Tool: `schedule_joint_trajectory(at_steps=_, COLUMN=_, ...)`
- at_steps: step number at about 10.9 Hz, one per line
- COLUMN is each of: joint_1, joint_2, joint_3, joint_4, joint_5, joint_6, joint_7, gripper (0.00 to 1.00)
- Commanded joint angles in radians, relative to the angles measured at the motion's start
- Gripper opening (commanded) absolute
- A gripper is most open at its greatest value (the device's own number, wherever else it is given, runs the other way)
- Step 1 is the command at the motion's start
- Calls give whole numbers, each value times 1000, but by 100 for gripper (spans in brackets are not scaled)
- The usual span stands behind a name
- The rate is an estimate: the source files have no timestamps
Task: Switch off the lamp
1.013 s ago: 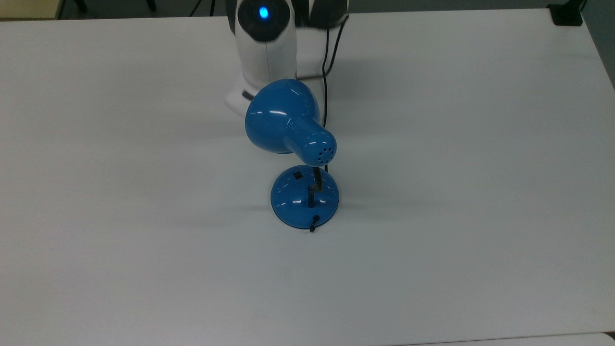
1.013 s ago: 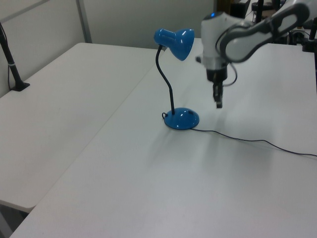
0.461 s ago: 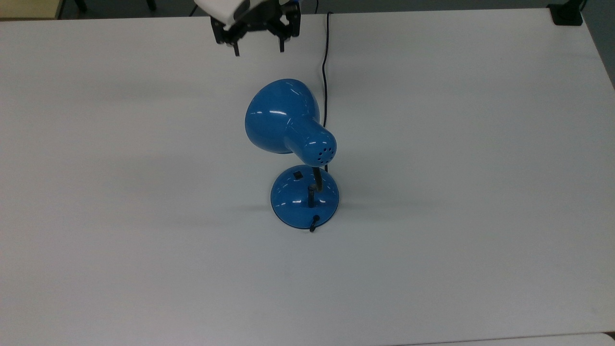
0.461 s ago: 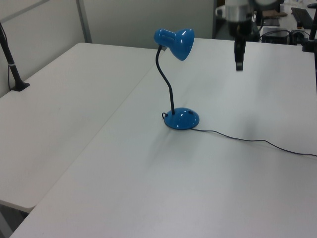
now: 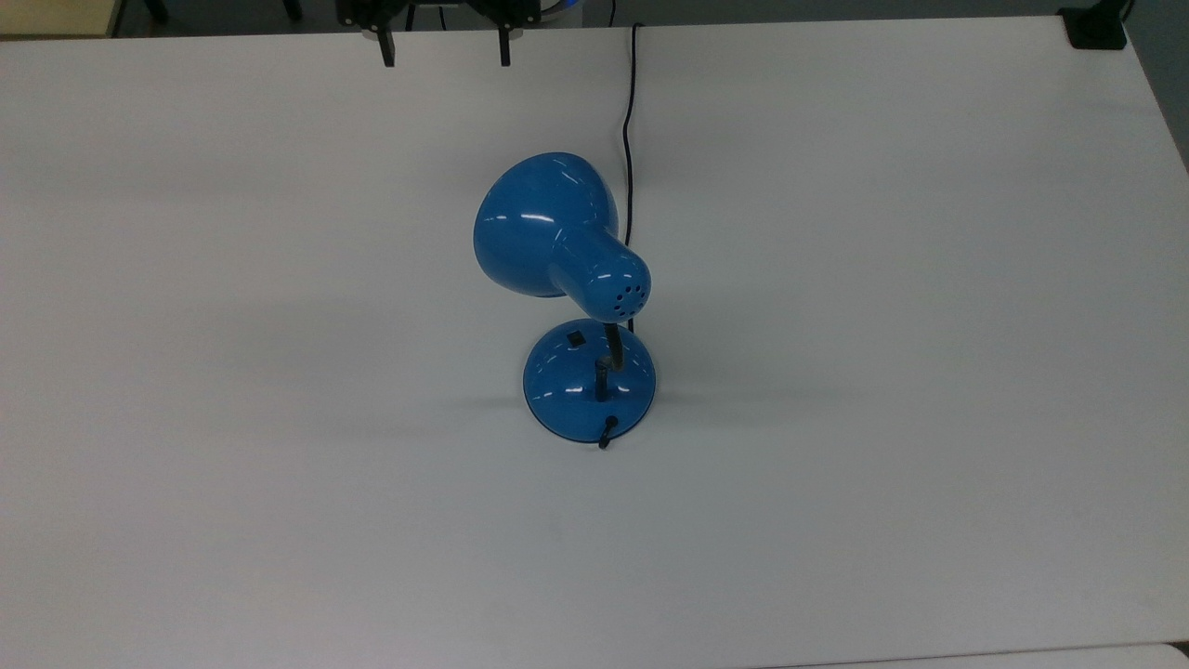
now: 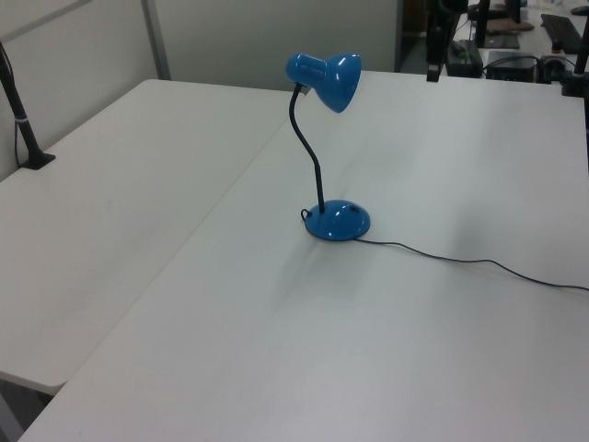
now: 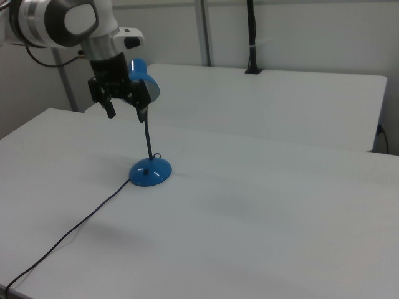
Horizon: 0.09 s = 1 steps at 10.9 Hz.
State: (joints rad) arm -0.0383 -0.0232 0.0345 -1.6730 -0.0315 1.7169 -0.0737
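From my remote seat I see the pincer (image 5: 444, 42) high at the top view's upper edge, its two black fingers (image 5: 385, 48) spread wide apart with nothing between them; in the right view it hangs in the air beside the shade, empty.

The blue desk lamp (image 5: 568, 297) stands on the white table (image 5: 279, 465) well apart from the pincer, below it in the top view and a little toward the top view's right. Its bell-shaped shade (image 5: 543, 223) leans toward the pincer, and the round domed base (image 5: 589, 383) sits further off again. The small black switch (image 5: 577, 338) lies on the side of the base nearer the pincer, partly under the shade's neck; I cannot tell from these pictures whether the bulb is lit.

What worries me is the approach. The shade overhangs the route from the pincer down to the switch, so I judge a straight descent would knock the shade and bend the black gooseneck (image 6: 311, 161), or tip the lamp over. The base looks light and glossy, so an off-centre push could slide it rather than trip the switch. The black cord (image 5: 630, 139) runs from the base past the pincer's side of the table, just toward the top view's right of it, and a wide-open finger might snag it and drag the lamp.

Count: one lamp, one shade, one base, one switch, one cord, one pincer with two fingers; in the left view, two tabletops set edge to edge.
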Motion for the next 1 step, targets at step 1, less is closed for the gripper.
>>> schedule_joint_trajectory(at_steps=1, joint_1=5, joint_2=12, joint_3=-12, joint_4=22, joint_5=2, joint_6=1, joint_7=23, gripper=100)
